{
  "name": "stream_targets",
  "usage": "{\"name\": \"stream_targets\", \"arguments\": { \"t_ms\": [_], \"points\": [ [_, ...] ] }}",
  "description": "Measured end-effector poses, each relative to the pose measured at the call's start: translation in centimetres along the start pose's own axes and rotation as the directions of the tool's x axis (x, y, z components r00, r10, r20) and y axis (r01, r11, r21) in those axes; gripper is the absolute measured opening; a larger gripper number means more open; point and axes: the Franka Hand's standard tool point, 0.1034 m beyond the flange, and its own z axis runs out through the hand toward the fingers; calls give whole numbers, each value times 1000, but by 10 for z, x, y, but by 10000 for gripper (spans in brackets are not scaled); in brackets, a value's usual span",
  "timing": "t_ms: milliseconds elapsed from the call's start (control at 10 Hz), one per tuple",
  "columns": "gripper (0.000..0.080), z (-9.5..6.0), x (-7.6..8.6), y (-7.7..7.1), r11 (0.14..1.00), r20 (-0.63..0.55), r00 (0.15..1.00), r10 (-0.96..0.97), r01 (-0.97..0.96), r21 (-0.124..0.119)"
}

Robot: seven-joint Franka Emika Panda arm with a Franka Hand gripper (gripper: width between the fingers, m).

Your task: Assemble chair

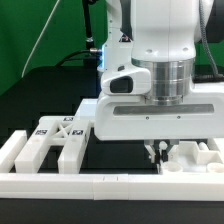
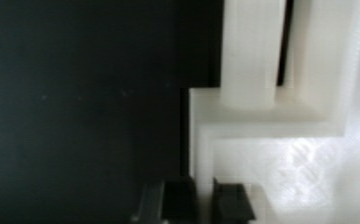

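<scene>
Beside the hand (image 1: 157,153), pressed together, chunky matte white plastic chair pieces (image 1: 190,160) lie apparently unjoined; most assembly remains.

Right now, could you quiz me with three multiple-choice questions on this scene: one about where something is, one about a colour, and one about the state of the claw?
1. Where does the H-shaped white piece lie, seen from the claw?
A) toward the exterior view's left
B) toward the exterior view's right
C) gripped in it

2. What colour is the table?
A) red
B) black
C) yellow

3. How is the claw?
A) wide open
B) out of sight
C) shut

Answers: 1 A, it sits well off to that side; 2 B, the bare top is black; 3 C, the wrist view shows it closed.
</scene>
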Motion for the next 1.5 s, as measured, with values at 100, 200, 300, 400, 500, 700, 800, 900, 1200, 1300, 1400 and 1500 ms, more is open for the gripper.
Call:
{"name": "stream_targets", "arguments": {
  "t_ms": [100, 200, 300, 400, 500, 700, 800, 900, 1200, 1300, 1400, 1500],
  "points": [
    [29, 1, 0, 0, 1000, 14, 1000, 4, -5, 1],
    [29, 2, 0, 0, 1000, 15, 1000, 5, -5, 1],
    [29, 2, 0, 0, 1000, 15, 1000, 3, -3, 1],
    [224, 2, 0, 0, 1000, 16, 1000, 3, -3, 1],
    [224, 2, -1, 0, 1000, 16, 1000, 3, -3, 1],
    [550, 2, -1, 0, 1000, 16, 1000, 3, -3, 1],
    [550, 2, -1, 0, 1000, 16, 1000, 3, -3, 1],
    [621, 2, -1, 0, 1000, 16, 1000, 3, -3, 1],
    [649, 2, -1, 0, 1000, 16, 1000, 3, -3, 1],
    [649, 2, -1, 0, 1000, 16, 1000, 3, -3, 1],
    [649, 2, -1, 0, 1000, 16, 1000, 3, -3, 1],
    [649, 2, 0, 0, 1000, 15, 1000, 2, -2, 1]
  ]
}}
